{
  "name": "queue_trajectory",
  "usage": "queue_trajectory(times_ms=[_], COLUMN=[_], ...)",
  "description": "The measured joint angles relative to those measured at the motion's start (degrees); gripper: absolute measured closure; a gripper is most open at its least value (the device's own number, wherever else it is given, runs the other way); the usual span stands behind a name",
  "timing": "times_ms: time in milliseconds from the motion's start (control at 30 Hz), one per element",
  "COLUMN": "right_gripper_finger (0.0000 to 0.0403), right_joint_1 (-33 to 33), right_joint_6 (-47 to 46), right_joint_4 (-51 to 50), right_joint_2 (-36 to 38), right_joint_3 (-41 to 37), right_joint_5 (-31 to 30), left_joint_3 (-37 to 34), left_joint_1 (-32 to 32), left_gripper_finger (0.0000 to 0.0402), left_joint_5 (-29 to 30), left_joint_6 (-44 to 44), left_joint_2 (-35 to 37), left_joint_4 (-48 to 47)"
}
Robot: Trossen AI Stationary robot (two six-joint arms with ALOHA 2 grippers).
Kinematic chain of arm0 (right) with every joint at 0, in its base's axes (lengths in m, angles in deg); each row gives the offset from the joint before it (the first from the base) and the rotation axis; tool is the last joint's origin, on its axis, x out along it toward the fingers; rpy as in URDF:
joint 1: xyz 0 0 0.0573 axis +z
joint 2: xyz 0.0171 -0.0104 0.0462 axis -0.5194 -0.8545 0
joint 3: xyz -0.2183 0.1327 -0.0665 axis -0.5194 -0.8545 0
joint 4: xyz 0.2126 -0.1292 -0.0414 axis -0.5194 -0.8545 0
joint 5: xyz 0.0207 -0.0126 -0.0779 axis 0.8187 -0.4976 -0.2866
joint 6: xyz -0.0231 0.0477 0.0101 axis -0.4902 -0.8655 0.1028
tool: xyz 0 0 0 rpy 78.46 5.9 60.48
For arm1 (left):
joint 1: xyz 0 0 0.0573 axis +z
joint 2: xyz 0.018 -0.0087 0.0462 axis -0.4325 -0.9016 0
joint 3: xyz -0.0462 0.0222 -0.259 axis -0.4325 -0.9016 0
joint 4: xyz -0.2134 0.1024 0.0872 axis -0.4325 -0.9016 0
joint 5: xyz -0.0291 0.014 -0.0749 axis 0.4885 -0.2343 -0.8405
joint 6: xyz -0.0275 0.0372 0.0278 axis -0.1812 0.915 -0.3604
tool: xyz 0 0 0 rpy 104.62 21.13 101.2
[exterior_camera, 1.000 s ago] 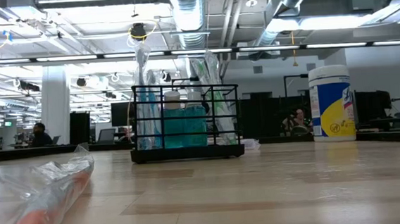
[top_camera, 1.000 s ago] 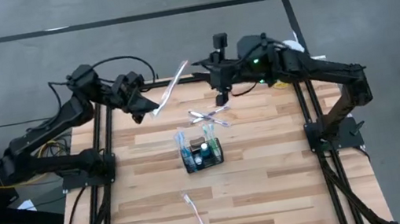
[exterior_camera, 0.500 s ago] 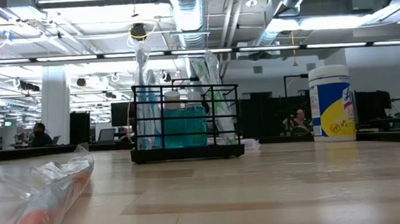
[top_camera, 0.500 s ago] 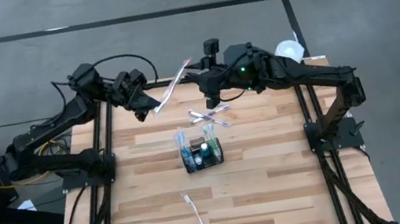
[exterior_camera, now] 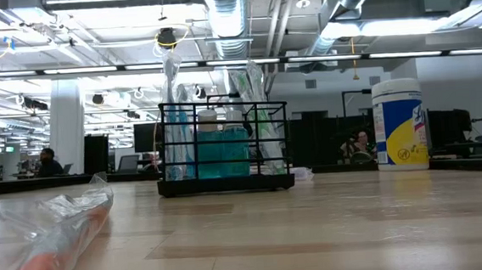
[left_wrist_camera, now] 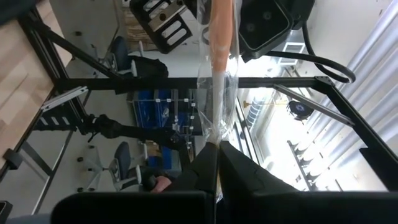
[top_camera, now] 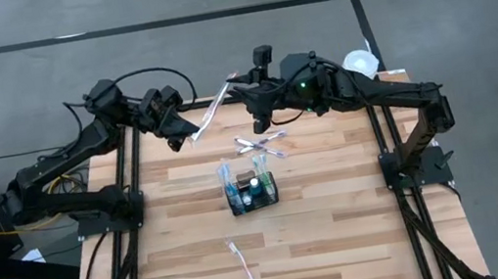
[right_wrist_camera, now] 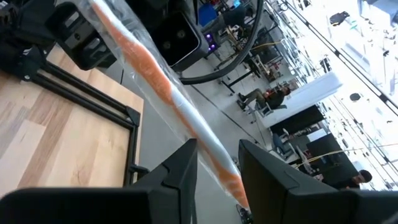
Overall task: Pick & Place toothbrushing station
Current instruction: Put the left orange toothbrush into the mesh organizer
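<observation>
Clear, crinkled plastic sleeved a toothbrush [exterior_camera: 56,229] nearest us; farther back we saw the black wire-mesh toothbrushing station [top_camera: 251,194] mid-table. Beyond it, the left gripper [top_camera: 182,140] pinched a wrapped orange-handled brush [top_camera: 213,108]. The right gripper [top_camera: 239,86] had swung over, part-spread fingers [right_wrist_camera: 180,171] straddling the wrapper: a handover, we judged.

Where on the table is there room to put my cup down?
The wood right of the basket, toward the table edge, is bare. So is the near part either side of the lone wrapped brush. It is crowded behind the basket, with wrapped brushes and both grippers above the back edge.
</observation>
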Motion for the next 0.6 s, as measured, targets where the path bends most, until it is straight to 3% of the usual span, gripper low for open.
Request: queue_trajectory(times_ms=[433,600], right_gripper_finger=[0.0306,0.0307], right_joint_1=[0.0,0.84], right_joint_6=[0.06,4.17], right_joint_4=[-0.59,-0.86], right_joint_2=[0.0,0.0], right_joint_3=[0.0,0.0], right_joint_5=[1.66,1.3], left_joint_3=[0.0,0.0], left_joint_1=[-3.09,-3.16], left_gripper_finger=[0.0401,0.0401], left_joint_5=[0.06,0.08], left_joint_6=[-0.6,-0.63], left_joint_2=[0.0,0.0], left_joint_4=[1.01,1.3])
